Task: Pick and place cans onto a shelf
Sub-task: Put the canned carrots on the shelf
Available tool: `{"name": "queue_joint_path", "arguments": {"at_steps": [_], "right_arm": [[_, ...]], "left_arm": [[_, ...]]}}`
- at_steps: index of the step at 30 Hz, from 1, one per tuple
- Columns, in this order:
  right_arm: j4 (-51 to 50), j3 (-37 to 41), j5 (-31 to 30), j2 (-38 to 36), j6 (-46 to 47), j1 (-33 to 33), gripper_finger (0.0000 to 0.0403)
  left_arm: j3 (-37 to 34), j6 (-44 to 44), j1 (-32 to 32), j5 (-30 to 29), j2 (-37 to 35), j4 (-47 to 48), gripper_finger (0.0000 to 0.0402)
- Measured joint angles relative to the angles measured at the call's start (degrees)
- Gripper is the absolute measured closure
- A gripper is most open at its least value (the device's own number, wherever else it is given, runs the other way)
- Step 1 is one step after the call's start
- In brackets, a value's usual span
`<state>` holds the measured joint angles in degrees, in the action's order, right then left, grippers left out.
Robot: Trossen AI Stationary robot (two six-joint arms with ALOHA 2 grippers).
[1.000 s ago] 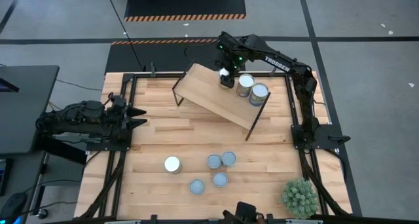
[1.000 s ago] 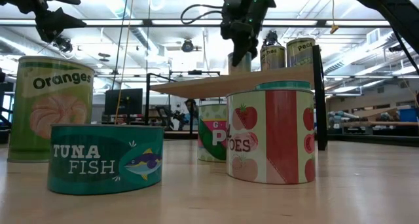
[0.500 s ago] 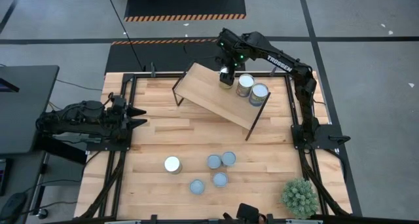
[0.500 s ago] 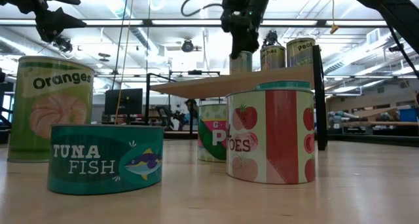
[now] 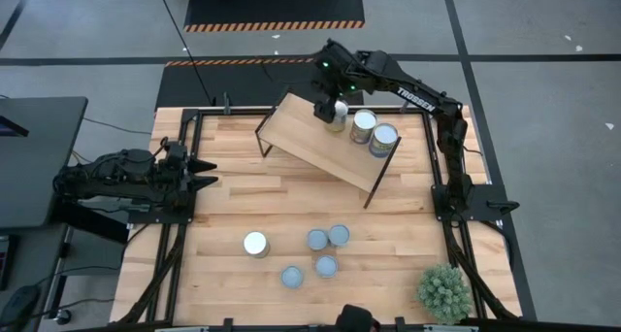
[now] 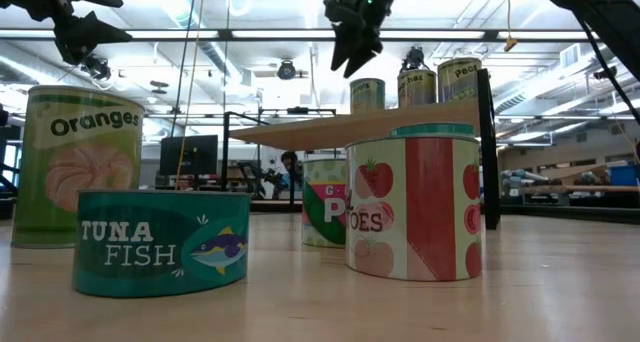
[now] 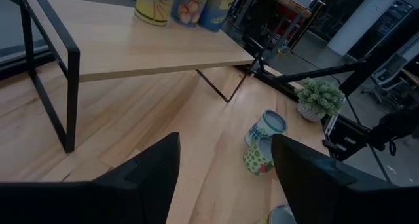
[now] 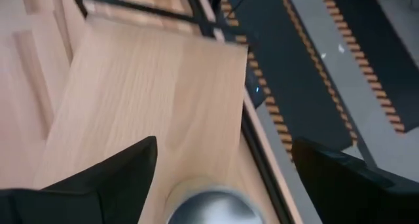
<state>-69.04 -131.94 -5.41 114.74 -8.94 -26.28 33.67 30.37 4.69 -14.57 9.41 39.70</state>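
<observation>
The light wooden shelf (image 5: 325,146) stands askew at the table's far side on dark legs. Three cans stand on its right part: a pale yellow one (image 5: 338,115) (image 6: 367,94), and two more (image 5: 363,125) (image 5: 384,138). My right gripper (image 5: 325,106) (image 6: 345,62) is open and empty, just above and to the left of the pale yellow can, whose silvery top (image 8: 208,207) shows between its fingers. Several cans (image 5: 317,239) stand on the tabletop near the front. My left gripper (image 5: 207,174) (image 7: 226,142) is open and empty at the table's left edge.
A spiky green potted plant (image 5: 443,291) stands at the near right corner. A white-topped can (image 5: 255,243) stands apart from the blue-grey-topped group. Bare tabletop (image 5: 262,191) lies between the shelf and the cans. The shelf's left part (image 5: 296,123) is bare board.
My right gripper has let go of the pale yellow can on the shelf, then gone up and toward the table's left. The can stays upright on the shelf beside the other two.
</observation>
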Motion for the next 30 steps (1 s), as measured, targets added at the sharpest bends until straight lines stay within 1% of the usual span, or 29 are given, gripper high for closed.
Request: {"name": "queue_joint_path", "arguments": {"at_steps": [3, 6, 8, 13, 19, 24, 30], "right_arm": [[1.4, 0.0, 0.0, 0.0, -0.1, 0.1, 0.0070], [1.0, 0.2, 1.4, 0.5, 0.0, 0.0, 0.0108], [2.0, 2.0, 1.9, 0.5, 0.3, 0.0, 0.0134], [2.8, 3.8, 1.4, 0.5, 0.8, 0.0, 0.0187], [4.0, 4.0, 0.4, 0.5, 1.5, -0.3, 0.0238], [3.7, 4.0, 0.4, 0.5, 1.4, -1.2, 0.0263], [1.8, 4.0, 0.3, 0.5, 1.9, -1.8, 0.0267]], "left_arm": [[0.0, 0.0, 0.0, 0.0, 0.0, 0.0, 0.0155], [0.0, 0.0, 0.0, 0.0, 0.0, 0.0, 0.0155], [0.0, 0.0, 0.0, 0.0, 0.0, 0.0, 0.0155], [0.0, 0.0, 0.0, 0.0, 0.0, 0.0, 0.0155], [0.0, -0.1, 0.0, 0.0, 0.0, 0.0, 0.0155], [0.0, -0.2, 0.0, 0.0, 0.0, 0.0, 0.0155], [0.0, -0.2, 0.0, 0.0, 0.0, 0.0, 0.0155]]}}
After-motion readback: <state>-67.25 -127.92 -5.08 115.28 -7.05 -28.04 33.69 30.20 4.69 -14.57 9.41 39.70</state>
